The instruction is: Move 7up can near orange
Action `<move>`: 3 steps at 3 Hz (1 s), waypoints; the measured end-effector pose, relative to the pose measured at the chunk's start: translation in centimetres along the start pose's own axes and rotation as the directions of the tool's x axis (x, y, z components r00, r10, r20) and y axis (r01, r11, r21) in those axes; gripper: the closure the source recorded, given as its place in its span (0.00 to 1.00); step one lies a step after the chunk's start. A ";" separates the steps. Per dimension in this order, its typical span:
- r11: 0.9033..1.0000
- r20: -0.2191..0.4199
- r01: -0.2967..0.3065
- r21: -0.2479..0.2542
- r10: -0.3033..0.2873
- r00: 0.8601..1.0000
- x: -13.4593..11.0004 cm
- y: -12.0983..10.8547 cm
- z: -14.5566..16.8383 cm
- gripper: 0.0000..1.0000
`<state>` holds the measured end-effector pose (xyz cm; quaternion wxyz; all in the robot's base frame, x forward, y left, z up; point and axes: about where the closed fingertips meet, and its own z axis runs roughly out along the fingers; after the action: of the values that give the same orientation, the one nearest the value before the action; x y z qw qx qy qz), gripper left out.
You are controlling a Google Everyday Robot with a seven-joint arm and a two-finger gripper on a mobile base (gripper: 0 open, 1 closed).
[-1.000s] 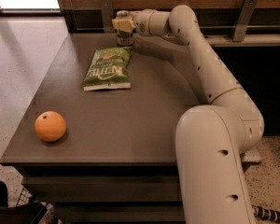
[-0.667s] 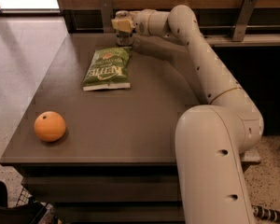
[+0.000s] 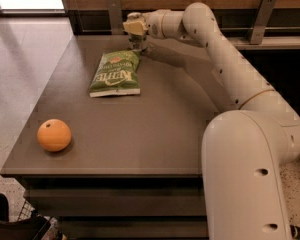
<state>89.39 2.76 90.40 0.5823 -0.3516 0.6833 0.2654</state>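
Observation:
The 7up can (image 3: 138,45) is a small silvery-grey can standing at the table's far edge, just behind the top of the green chip bag. My gripper (image 3: 135,33) is directly over the can and hides its top; it is closed on the can. The arm reaches in from the right across the back of the table. The orange (image 3: 54,135) is round and bright, with a dark stem dot. It lies near the front left corner, far from the can.
A flat green chip bag (image 3: 115,74) lies between the can and the table's middle. The grey table (image 3: 155,134) has its front edge close to me and its left edge beside a pale floor. A wooden wall with metal brackets (image 3: 260,14) runs behind it.

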 end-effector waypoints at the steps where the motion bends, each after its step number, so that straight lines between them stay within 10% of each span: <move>1: 0.997 -0.065 0.023 0.068 -0.019 0.998 -1.5 0.3 -4.7 1.00; 3: 0.987 -0.019 0.016 0.158 -0.013 1.000 -3.1 0.8 -12.5 1.00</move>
<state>81.36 -5.90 95.69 0.6042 -0.3116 0.7047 0.2031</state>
